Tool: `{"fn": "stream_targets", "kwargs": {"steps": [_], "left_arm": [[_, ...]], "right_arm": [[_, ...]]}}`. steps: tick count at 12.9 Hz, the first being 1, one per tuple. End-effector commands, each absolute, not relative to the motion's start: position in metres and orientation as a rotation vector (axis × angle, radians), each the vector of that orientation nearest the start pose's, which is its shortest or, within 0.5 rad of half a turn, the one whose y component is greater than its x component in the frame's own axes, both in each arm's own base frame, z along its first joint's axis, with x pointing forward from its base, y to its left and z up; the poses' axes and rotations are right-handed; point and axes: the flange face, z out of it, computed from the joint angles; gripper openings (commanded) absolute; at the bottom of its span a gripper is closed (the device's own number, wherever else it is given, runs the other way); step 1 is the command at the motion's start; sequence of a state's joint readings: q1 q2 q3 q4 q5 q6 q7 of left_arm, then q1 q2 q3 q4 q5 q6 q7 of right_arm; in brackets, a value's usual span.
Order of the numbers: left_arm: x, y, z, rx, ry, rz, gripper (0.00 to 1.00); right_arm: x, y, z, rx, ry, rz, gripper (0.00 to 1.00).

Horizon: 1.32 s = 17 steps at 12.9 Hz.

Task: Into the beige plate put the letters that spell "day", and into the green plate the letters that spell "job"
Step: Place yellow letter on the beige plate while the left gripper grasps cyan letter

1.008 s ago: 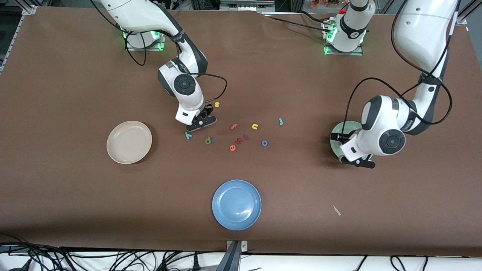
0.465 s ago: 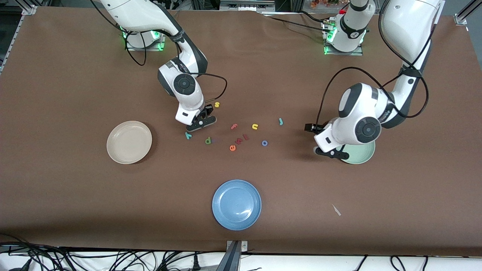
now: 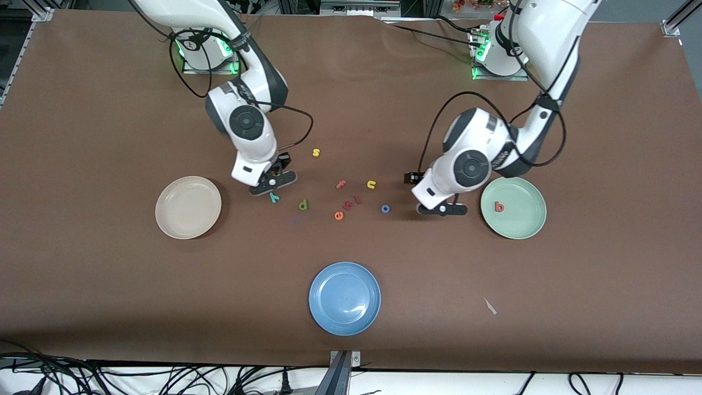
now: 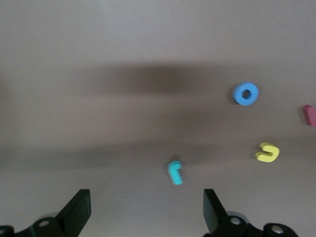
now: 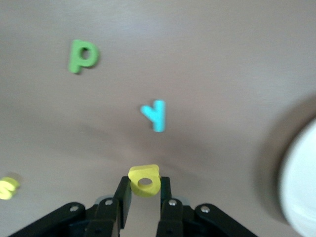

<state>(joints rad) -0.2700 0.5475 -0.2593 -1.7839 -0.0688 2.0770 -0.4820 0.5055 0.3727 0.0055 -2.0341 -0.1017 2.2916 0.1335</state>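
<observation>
We hold the yellow "a" [image 5: 144, 180] pinched in our right gripper [image 3: 272, 184] left of centre, bound for the beige plate [image 3: 188, 207] at mid-left, while our left gripper [image 4: 143, 210], fingers spread, hangs over the teal "j" [image 4: 175, 172], "b" [image 3: 499, 207] already in the green plate [image 3: 513, 207].

Bare table [image 3: 109, 285] between beige plate [image 3: 188, 207] and right gripper [image 3: 272, 184], which hangs just over teal y [image 3: 274, 198], pinching yellow a [image 5: 144, 180]. Letter cluster crowds mid-table: d [image 3: 303, 205], e [image 3: 339, 215], f [image 3: 341, 184], n [image 3: 371, 185], o [image 3: 385, 208]. Left gripper [image 3: 441, 209], fingers wide, blocks o-to-green plate [image 3: 526, 227] gap. Wide free strip along near edge, bar blue plate [image 3: 345, 298].
</observation>
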Motion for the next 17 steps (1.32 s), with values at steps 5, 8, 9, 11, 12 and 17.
{"fn": "stream_targets", "kwargs": {"steps": [5,8,9,11,12,17], "left_arm": [[0.525,-0.332,0.203,-3.14,-0.129,0.528,0.62],[0.52,-0.33,0.185,-3.123,-0.134,0.573,0.59],[0.52,-0.331,0.186,-3.126,-0.136,0.575,0.58],[0.516,-0.335,0.182,-3.131,-0.146,0.599,0.54],[0.515,-0.334,0.177,-3.126,-0.153,0.616,0.49],[0.516,-0.337,0.164,-3.156,-0.215,0.635,0.48]], "right_arm": [[0.544,0.183,0.278,-3.126,-0.983,0.16,0.2],[0.555,0.149,0.276,-3.112,-1.055,0.179,0.2],[0.559,0.136,0.274,-3.114,-1.068,0.184,0.2],[0.565,0.113,0.27,-3.119,-1.058,0.188,0.2],[0.569,0.101,0.265,-3.132,-1.027,0.183,0.21],[0.581,0.064,0.244,-3.17,-0.935,0.146,0.22]]}}
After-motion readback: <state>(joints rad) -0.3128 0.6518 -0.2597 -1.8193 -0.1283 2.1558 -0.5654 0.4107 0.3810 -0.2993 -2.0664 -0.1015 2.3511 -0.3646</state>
